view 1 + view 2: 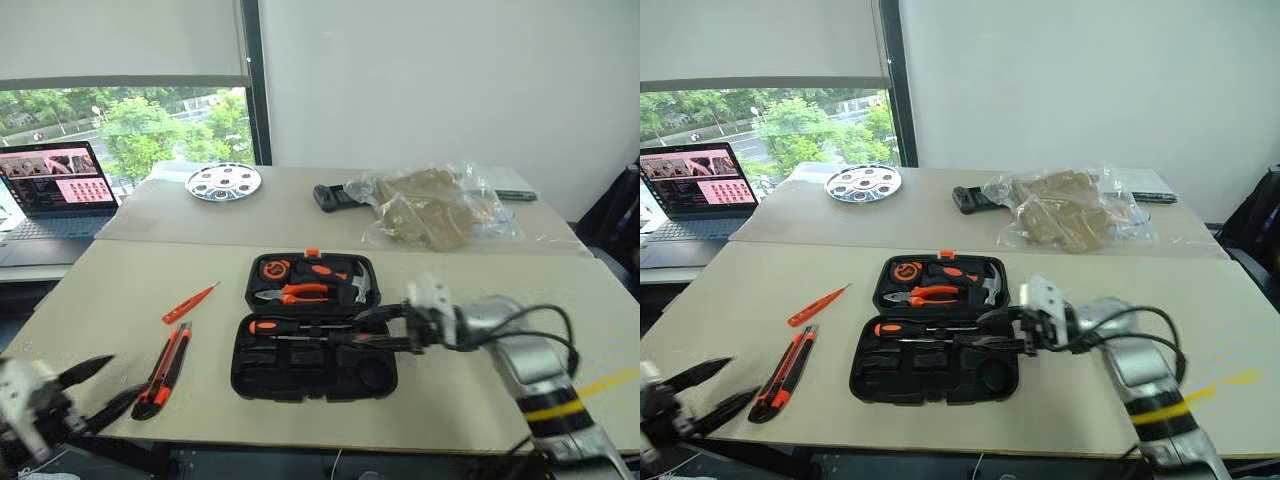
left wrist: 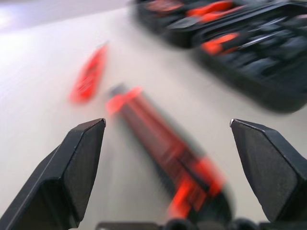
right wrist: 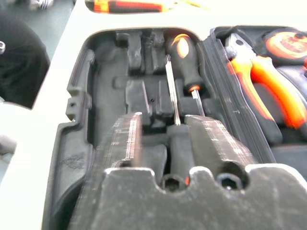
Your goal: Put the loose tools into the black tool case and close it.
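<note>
The black tool case (image 1: 243, 372) lies open mid-table. One black-and-orange screwdriver (image 3: 184, 52) rests in a slot of its near half. A second screwdriver (image 3: 177, 143) lies beside it, between the spread fingers of my open right gripper (image 1: 355, 330), with a gap at one finger (image 3: 127, 139). Left of the case, the slim orange tester screwdriver (image 1: 190, 302) and the orange-black utility knife (image 1: 165, 370) lie on the table. My left gripper (image 1: 120, 382) stands wide open near the table's front left, pointing at the knife (image 2: 168, 153), empty.
Orange-handled pliers (image 1: 300, 293), a hammer (image 1: 360, 288) and a round orange tape measure (image 1: 272, 270) sit in the case's far half. On the back table are a round metal dish (image 1: 224, 181), a flat black gadget (image 1: 335, 196) and a crumpled plastic bag (image 1: 435, 210); a laptop stands on a separate surface to its left.
</note>
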Robot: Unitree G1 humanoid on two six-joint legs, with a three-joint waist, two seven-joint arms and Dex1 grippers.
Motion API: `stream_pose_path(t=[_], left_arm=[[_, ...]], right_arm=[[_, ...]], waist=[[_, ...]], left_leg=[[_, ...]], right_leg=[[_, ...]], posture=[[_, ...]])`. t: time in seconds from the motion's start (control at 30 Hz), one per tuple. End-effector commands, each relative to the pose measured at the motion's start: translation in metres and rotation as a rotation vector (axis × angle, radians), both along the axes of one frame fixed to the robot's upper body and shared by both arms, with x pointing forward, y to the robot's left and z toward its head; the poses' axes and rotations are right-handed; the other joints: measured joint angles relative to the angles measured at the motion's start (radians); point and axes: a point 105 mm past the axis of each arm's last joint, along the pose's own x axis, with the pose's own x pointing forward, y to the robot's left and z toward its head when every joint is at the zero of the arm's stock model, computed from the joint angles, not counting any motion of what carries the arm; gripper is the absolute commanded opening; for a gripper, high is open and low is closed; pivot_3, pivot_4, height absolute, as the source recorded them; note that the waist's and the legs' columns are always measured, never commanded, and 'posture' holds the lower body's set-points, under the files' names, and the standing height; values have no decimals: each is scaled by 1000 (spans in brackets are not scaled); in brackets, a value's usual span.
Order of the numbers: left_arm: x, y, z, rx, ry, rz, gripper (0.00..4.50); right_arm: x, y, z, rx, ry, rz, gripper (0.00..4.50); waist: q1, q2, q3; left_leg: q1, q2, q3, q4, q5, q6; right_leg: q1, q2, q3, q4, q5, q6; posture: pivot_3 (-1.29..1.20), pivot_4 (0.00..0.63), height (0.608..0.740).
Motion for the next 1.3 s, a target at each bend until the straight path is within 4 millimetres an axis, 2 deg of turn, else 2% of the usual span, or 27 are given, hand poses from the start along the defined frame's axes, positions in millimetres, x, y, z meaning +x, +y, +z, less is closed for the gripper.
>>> stream_pose_path(t=[0.03,0.1,0.27,0.33,0.37,0.4,0.43,0.5,0.6,0.73,0.83,1.03,1.07,1.13,1.17,1.3], left_arm=[[-39,52,-4,25,36,279,4500],[-41,55,-5,24,45,299,4500],[-18,42,3,-37,34,242,4500],[6,30,12,-63,19,180,4500],[25,20,19,-73,14,133,4500],[54,7,25,-63,23,76,4500],[72,-2,30,-47,32,44,4500],[102,-16,36,-22,64,-2,4500],[134,-25,37,28,112,-21,4500],[161,-33,35,56,160,-45,4500],[181,-34,23,113,230,-39,4500],[192,-46,15,101,277,-120,4500],[193,-48,13,99,283,-133,3957],[194,-49,9,106,293,-135,3455],[195,-49,8,112,296,-132,2966],[196,-51,2,95,319,-143,1624]], right_arm=[[-24,-40,14,188,-197,-78,3636],[-25,-49,14,241,-165,-139,4334],[-29,-54,18,328,-165,-208,4438],[-29,-50,23,356,-179,-224,4438],[-28,-49,28,373,-187,-234,4438],[-27,-47,32,385,-191,-247,4438],[-26,-46,35,392,-193,-256,4438],[-26,-45,37,392,-199,-269,4438],[-27,-44,37,384,-200,-280,4438],[-29,-46,37,380,-198,-304,4438],[-34,-50,37,376,-202,-341,4438],[-41,-55,37,379,-203,-398,4438],[-43,-55,36,379,-203,-404,4500],[-44,-56,36,379,-202,-411,4500],[-45,-56,36,380,-202,-414,4500],[-46,-55,39,382,-206,-419,4500]], waist=[[5,0,0],[5,0,1],[15,-2,0],[21,-2,0],[23,-2,0],[24,-2,0],[34,-1,1],[48,-4,1],[33,-4,0],[3,-5,0],[7,-5,1],[9,-6,1],[10,-6,1],[10,-7,2],[9,-7,2],[10,-8,2]], left_leg=[[0,0,0,0,0,0],[1,0,0,0,0,0],[2,-1,-1,0,-1,1],[1,-1,-2,0,-2,1],[1,-1,-2,0,-1,0],[1,-1,-3,0,0,-1],[1,-1,-3,0,1,-2],[0,-2,-5,0,6,-6],[1,-2,-4,-1,14,-9],[0,-2,-2,-2,16,-5],[-1,-2,-2,-3,16,-5],[-1,-3,-1,-2,16,-5],[-1,-3,-2,-2,15,-4],[-1,-3,-2,-1,15,-4],[-1,-3,-2,-1,15,-4],[-1,-3,-3,-1,15,-4]], right_leg=[[0,0,0,0,0,0],[1,0,1,0,0,1],[2,-3,1,1,0,4],[2,-3,1,2,1,3],[2,-3,1,3,2,2],[2,-3,1,3,2,2],[1,-2,1,4,4,1],[1,0,-2,5,5,0],[2,3,-2,5,11,-8],[1,4,-1,5,10,-7],[-1,7,-2,4,9,-6],[0,6,-1,3,8,-5],[0,5,-1,4,8,-5],[0,5,-1,4,8,-5],[0,5,-1,5,8,-5],[0,4,-1,5,7,-4]], posture=[[0,150,740],[0,150,740],[0,150,740],[0,150,740],[0,150,740],[0,150,740],[0,150,740],[0,150,740],[0,150,740],[0,150,740],[0,150,740],[0,150,740],[0,150,740],[0,150,740],[0,150,740],[0,150,740]])
